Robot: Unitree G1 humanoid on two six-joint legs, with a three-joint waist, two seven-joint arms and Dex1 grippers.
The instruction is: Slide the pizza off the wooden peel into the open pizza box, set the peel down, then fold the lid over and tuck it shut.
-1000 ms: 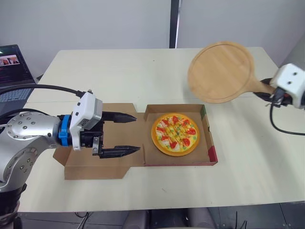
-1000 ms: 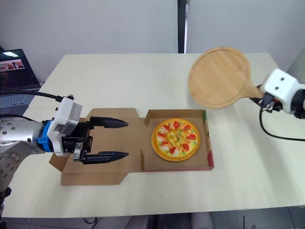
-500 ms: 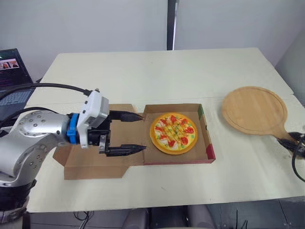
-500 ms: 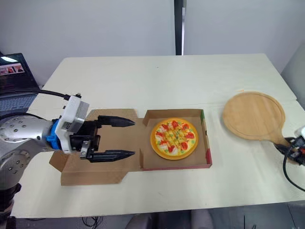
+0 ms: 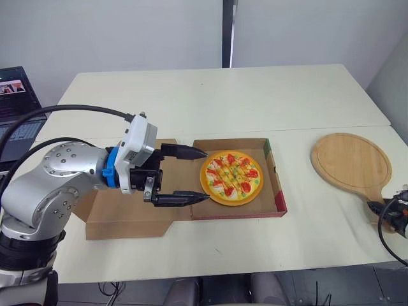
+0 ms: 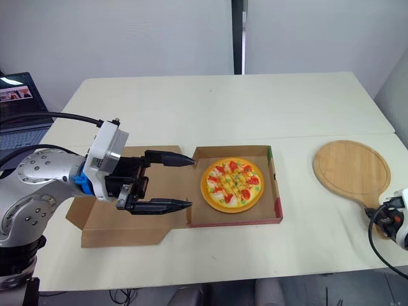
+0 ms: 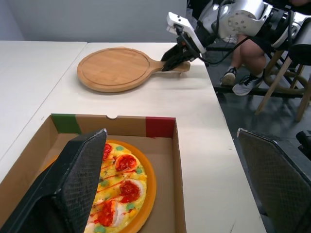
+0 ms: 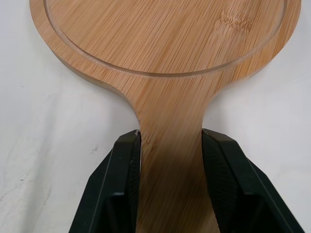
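The pizza (image 5: 233, 177) lies inside the open pizza box (image 5: 278, 191), in the middle of the base and flat on its orange rim. The box stands near the front edge of the tabletop (image 5: 191, 95). Its lid (image 5: 108, 220) is folded out flat on the robot's left side, joined to the base along the left wall.

The left pincer (image 5: 205, 175) is above the place where lid and base meet, and it points toward the pizza. Its two black fingers are wide apart and hold nothing. The farther finger reaches over the left wall near the far corner of the box. The nearer finger ends just beside the near left rim of the pizza. The fingers do not touch the cardboard but hover well above it.

The wooden peel (image 5: 350, 159) lies flat on the tabletop, well apart from the box on the robot's right, with nothing on it. Its handle points to the front right corner. The right pincer (image 8: 171, 136) is closed around this handle, and its fingers (image 8: 121, 179) lie against both sides of the wood.

A laptop (image 5: 16, 102) stands at the far left.
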